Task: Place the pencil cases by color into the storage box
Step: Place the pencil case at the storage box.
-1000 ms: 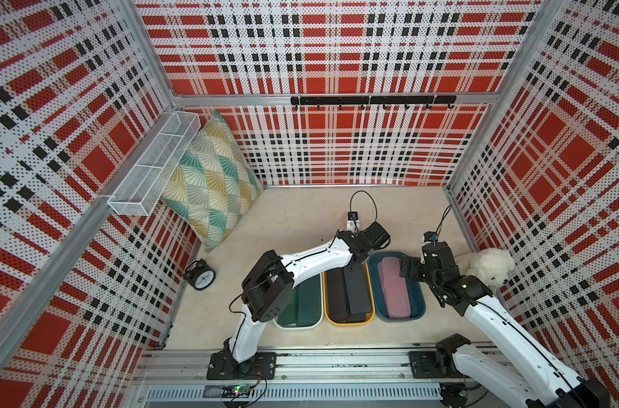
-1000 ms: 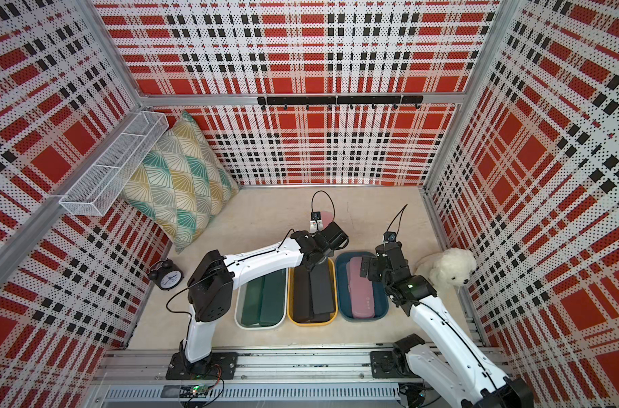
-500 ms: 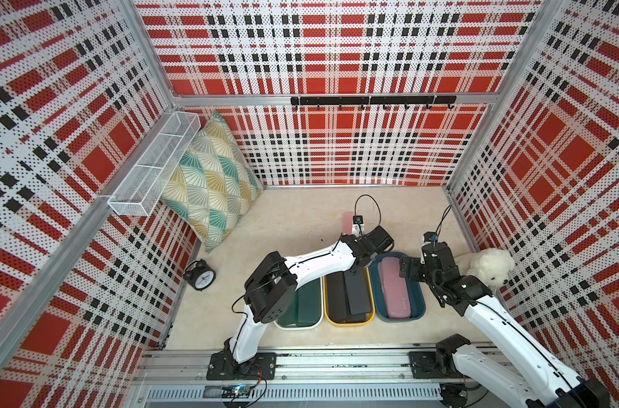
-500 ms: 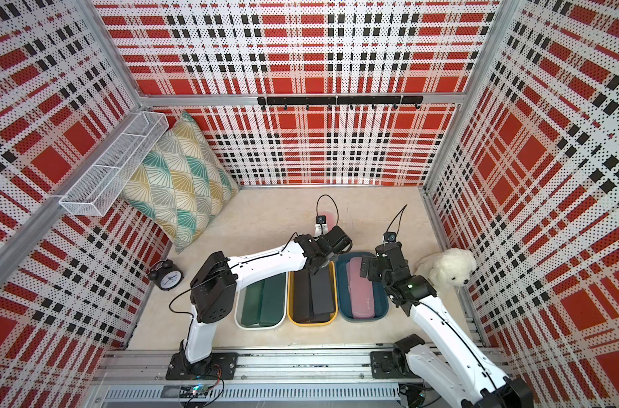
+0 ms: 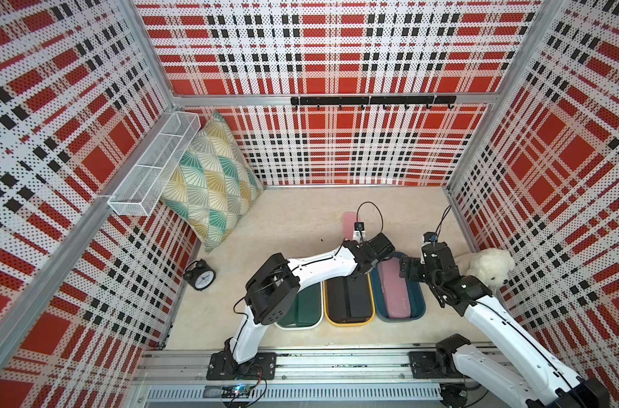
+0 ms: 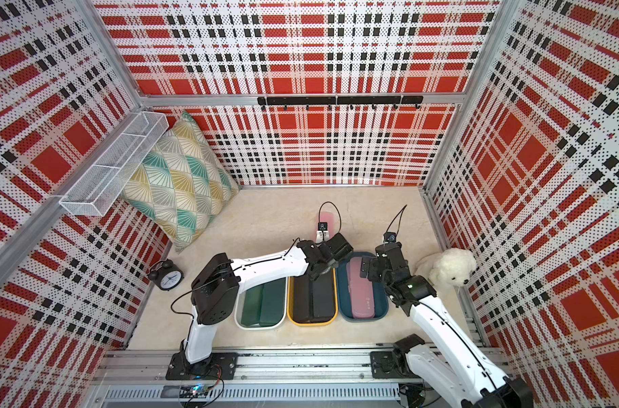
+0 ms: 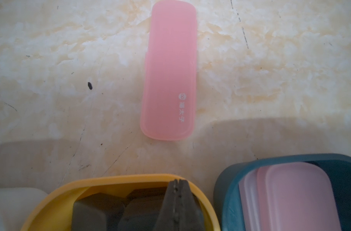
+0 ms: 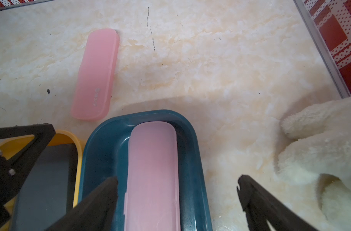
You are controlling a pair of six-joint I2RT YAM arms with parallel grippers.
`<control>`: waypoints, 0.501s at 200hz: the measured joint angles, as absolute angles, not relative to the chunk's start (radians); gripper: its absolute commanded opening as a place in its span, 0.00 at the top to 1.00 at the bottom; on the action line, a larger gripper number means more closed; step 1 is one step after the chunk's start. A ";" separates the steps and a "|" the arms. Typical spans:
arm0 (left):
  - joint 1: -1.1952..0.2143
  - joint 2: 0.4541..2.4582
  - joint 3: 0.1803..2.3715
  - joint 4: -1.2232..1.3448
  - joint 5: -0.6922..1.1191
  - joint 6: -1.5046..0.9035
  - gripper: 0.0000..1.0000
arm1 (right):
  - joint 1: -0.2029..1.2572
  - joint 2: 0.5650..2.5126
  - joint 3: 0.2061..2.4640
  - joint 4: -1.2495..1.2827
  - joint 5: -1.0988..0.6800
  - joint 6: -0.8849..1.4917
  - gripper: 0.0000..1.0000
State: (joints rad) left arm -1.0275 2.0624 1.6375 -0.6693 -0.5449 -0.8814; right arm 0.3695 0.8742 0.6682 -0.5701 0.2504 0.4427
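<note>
My left tool (image 7: 177, 186) shut, right tool (image 8: 177, 182) wide. Ahead of left tool, pale pink hard plastic pencil case (image 7: 168, 72): likely light, stiff, slick; I'd pinch mid-length.

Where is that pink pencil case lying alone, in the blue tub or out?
Out. The pink pencil case lies flat on the table, just beyond the yellow tub, apart from its rim.

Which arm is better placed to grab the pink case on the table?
Probably the left arm: its jaws are shut, but the pink case lies just ahead of them. The right arm has its jaws open at the blue tub.
</note>
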 measured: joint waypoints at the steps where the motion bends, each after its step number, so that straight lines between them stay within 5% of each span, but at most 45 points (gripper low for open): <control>1: -1.028 2.062 1.638 -0.669 -0.545 -0.882 1.00 | 0.369 0.874 0.668 -0.570 0.251 0.443 0.01; 75: -1.050 2.026 1.607 -0.662 -0.615 -0.897 1.00 | 0.369 0.887 0.660 -0.569 0.249 0.442 0.01; 100: -1.051 1.946 1.541 -0.647 -0.657 -0.901 0.89 | 0.369 0.936 0.669 -0.570 0.235 0.434 0.01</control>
State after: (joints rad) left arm -1.0508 1.9465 1.5414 -0.6468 -0.6571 -0.9009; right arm 0.3687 0.9356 0.6693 -0.5701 0.2348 0.4335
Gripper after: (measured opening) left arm 0.055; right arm 0.992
